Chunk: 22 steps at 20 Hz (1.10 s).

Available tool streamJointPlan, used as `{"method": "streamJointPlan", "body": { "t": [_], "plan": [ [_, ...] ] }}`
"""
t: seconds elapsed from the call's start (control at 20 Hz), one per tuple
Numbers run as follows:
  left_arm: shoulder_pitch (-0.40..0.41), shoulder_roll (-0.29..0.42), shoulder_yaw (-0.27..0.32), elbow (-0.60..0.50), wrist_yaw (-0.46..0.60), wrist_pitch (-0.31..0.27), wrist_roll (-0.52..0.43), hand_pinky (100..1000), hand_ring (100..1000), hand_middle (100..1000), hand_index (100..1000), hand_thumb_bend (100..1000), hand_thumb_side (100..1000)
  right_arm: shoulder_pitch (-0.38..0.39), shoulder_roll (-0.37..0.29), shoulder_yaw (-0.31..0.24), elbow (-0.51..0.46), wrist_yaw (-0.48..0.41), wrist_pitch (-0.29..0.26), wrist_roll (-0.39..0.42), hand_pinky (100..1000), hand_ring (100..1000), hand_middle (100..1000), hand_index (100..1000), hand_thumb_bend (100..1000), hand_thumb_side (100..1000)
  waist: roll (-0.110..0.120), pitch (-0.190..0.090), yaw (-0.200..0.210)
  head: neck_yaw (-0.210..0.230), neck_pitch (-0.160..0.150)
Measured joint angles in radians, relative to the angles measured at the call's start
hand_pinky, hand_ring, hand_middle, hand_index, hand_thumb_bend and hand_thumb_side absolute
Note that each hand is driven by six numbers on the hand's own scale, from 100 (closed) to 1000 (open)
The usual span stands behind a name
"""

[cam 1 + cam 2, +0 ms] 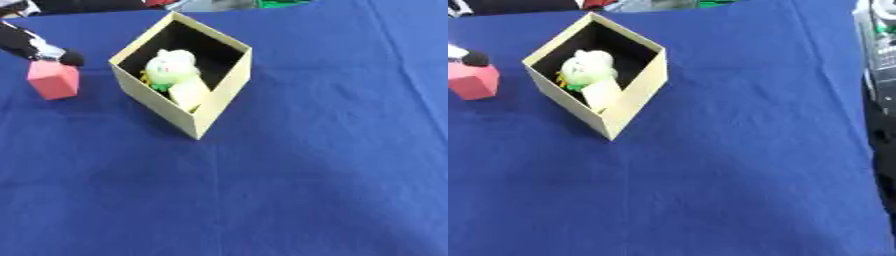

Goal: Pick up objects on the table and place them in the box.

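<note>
A tan cardboard box (226, 95) stands open on the blue cloth in the upper left. Inside it lie a pale green and white plush toy (171, 67) and a pale yellow block (190, 95). To the left of the box is a pink cube (54, 81). My left hand (39, 47), black with silver parts, comes in from the upper left corner and its tip rests at the cube's top edge. It is open and does not hold the cube. My right hand shows in neither view.
The blue cloth (306, 175) covers the table. In the right eye view the table's right edge runs down the side, with grey equipment (878, 45) beyond it. Dark and coloured shapes lie along the far edge.
</note>
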Motion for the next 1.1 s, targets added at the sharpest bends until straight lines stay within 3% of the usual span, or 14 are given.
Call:
{"method": "streamJointPlan", "body": {
  "t": [0.35,0.75,1.1],
  "plan": [
    [-0.002,0.011,0.025,0.115,-0.117,-0.031,-0.06,821,900,837,924,950,725,-0.005,0.0,-0.002,0.001,-0.003,0.001,-0.001,892,917,838,972,100,881,0.004,0.009,-0.007,0.006,-0.016],
    [-0.024,0.011,0.053,0.206,-0.267,-0.059,-0.046,835,915,857,943,941,693,-0.012,0.0,-0.003,0.001,-0.007,0.004,-0.003,892,916,836,973,100,885,0.004,0.023,-0.017,0.014,-0.032],
    [-0.03,0.009,0.072,0.251,-0.321,-0.065,0.023,828,913,867,944,896,650,-0.014,0.0,-0.003,0.001,-0.011,0.007,0.0,892,915,834,972,100,890,0.003,0.035,-0.026,0.021,-0.043]
  ]
}}
